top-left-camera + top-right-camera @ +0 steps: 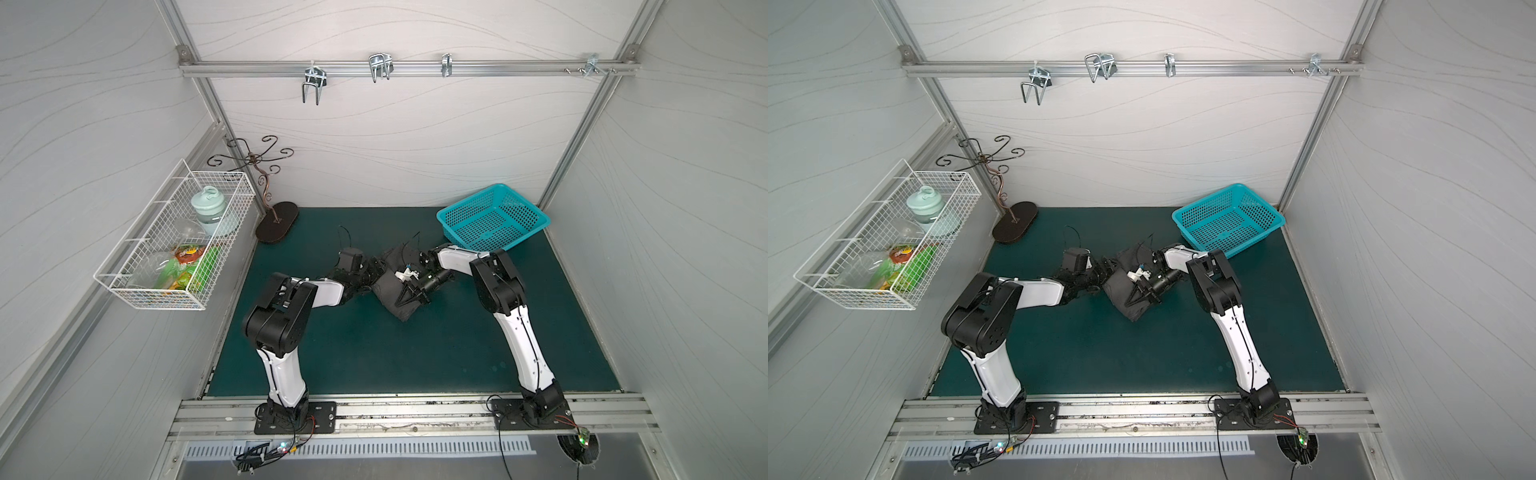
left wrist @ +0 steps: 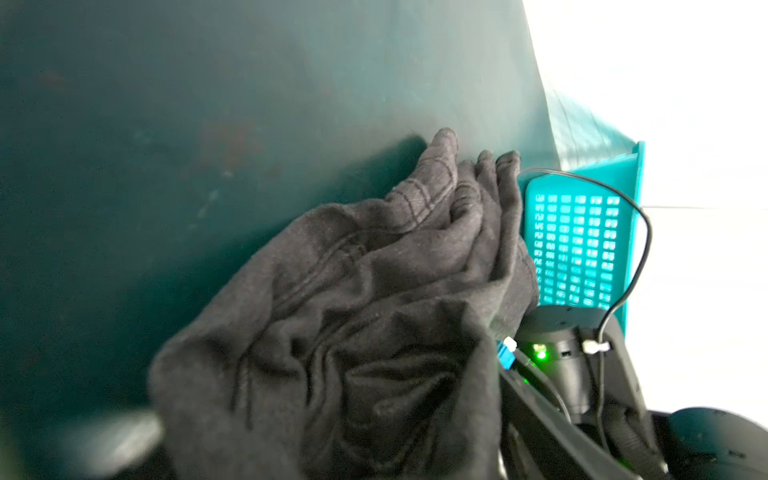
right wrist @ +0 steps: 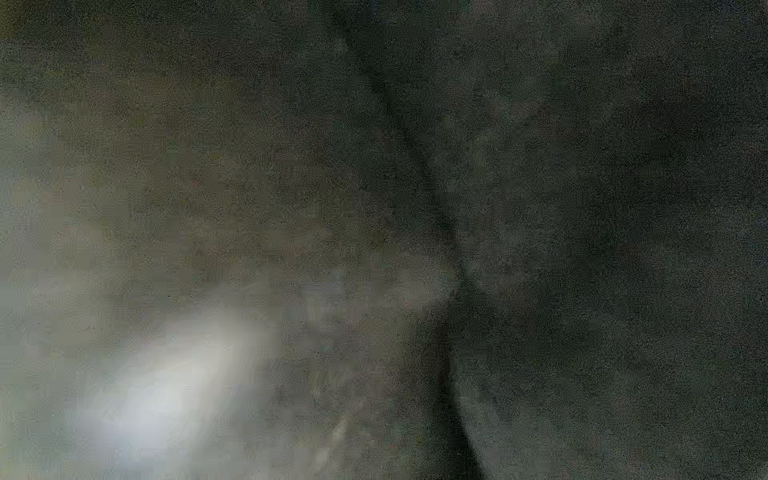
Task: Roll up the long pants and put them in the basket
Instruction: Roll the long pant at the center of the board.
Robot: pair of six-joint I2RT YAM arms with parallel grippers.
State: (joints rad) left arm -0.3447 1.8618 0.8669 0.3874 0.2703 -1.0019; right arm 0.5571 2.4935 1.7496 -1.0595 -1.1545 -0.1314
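Because it cannot be told whether the left gripper [image 1: 375, 271] or the right gripper [image 1: 405, 300] is clamped, the long pants [image 1: 388, 293], bunched between both and partly beneath the right, could be pulled loose by a snagged withdrawal.

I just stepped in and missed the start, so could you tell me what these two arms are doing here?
The two arms meet mid-table over the long pants, which lie bunched into a compact bundle on the green mat, near the teal basket. The right gripper is pressed into the bundle; the left gripper is against its side. Whether either one has cloth pinched cannot be told. It looks more like a loose wad than a tidy roll.
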